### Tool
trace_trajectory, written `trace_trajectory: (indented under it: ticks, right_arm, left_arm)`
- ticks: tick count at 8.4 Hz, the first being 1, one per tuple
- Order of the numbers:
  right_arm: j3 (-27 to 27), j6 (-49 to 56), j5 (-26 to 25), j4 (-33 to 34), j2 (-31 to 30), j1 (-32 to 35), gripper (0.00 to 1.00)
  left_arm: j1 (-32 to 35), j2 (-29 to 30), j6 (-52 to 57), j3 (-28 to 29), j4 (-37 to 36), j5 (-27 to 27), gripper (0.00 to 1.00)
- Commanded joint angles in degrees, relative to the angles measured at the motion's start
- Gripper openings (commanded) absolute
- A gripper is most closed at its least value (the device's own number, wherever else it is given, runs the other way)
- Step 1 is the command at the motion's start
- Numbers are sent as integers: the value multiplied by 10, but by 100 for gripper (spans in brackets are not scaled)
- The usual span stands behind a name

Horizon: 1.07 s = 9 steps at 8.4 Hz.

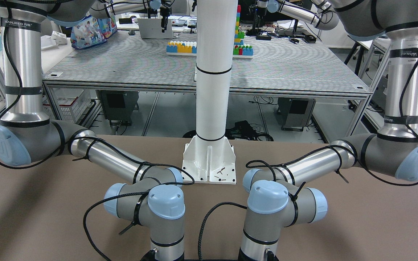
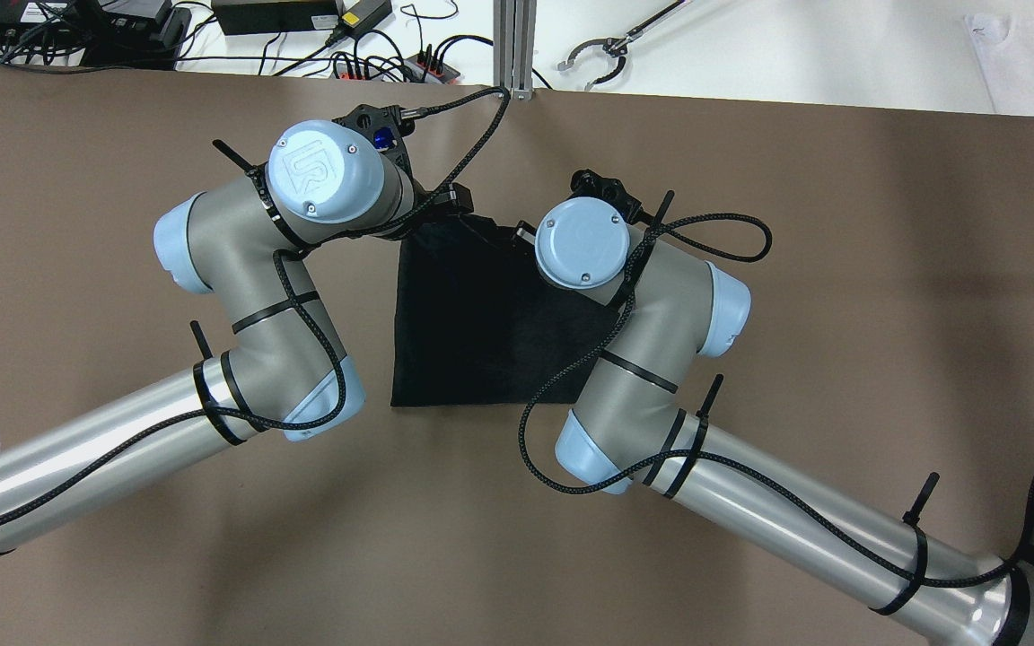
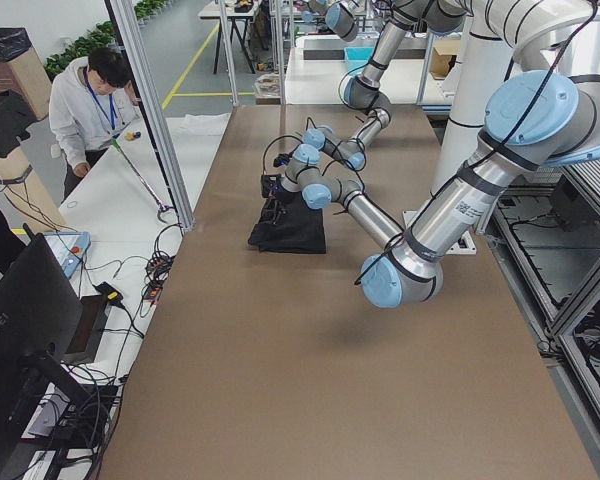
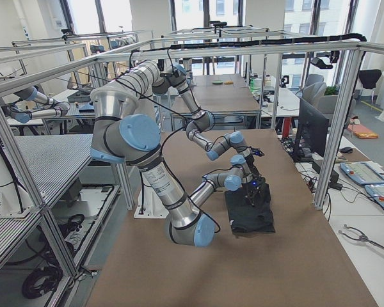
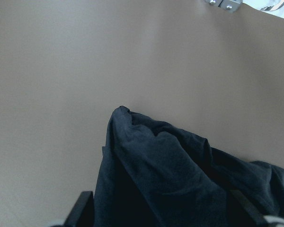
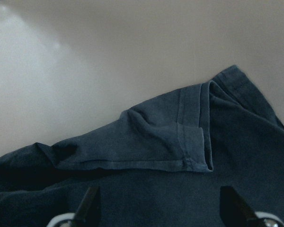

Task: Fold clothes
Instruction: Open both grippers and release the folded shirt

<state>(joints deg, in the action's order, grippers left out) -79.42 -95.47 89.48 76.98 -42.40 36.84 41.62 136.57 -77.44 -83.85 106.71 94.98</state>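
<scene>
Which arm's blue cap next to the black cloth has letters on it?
The left arm, on the overhead view's left: its cap shows a UR logo. The right arm has a plain cap, just screws.

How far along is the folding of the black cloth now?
Done: the cloth lies layered, with a hemmed flap turned over on top. In hand: the left gripper and right gripper sit open over its far edge. Probably left: a further fold and smoothing the bunched corner.

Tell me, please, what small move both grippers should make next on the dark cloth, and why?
Probably lower both and shut them on the far edge of the cloth. The left gripper and right gripper both stand wide open, with rumpled fabric lying between their tips, so nothing seems pinched yet.
</scene>
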Motion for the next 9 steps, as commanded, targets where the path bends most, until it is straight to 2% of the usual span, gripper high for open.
trace_trajectory:
  ticks: [1,2,3,4,6,9]
  right_arm:
    - [-4,128,2,7,1,22,94]
    - [-4,208,24,17,-4,47,94]
    - [-7,289,34,32,-35,59,94]
    - [-27,334,33,33,-75,82,94]
    - [-104,498,31,33,-193,125,94]
    - [-195,750,32,34,-342,266,94]
  left_arm:
    - [18,-21,18,-25,3,33,100]
    - [52,-65,68,-61,2,75,100]
    - [87,-129,138,-101,2,105,100]
    - [119,-189,202,-129,1,107,100]
    - [188,-259,343,-136,-1,107,100]
    - [308,-325,571,-134,-21,106,100]
